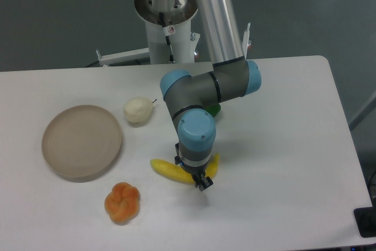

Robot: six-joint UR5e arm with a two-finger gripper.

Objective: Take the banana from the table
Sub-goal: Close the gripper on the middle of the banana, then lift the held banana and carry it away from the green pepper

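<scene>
Table (282,163): a wide white top with rounded corners, filling most of the view; everything else lies on it.

Arm (202,89): grey with blue caps, it reaches from the white base at the far edge of the table, bends at the middle, and points its last joint straight down over the banana.

Plate (82,141): round and beige, lying flat on the left part of the table, well apart from the arm.

Banana (167,170): bright yellow and curved, lying flat on the table near the front middle. Its middle is hidden under the arm's wrist; one end shows to the left of the wrist and the other curves up on the right side.

Bun (123,203): orange and knobbly, near the front edge, left of the banana and just below the plate.

Pear (138,110): pale cream with a small dark stem, just beside the plate's right rim, behind the banana.

Pepper (214,110): only a small green patch shows behind the arm's elbow.

Hand (200,181): small and dark, pointing down at the banana's middle, right on or against the fruit. The wrist covers most of it, so I cannot tell whether the fingers are spread or closed on the banana.
</scene>
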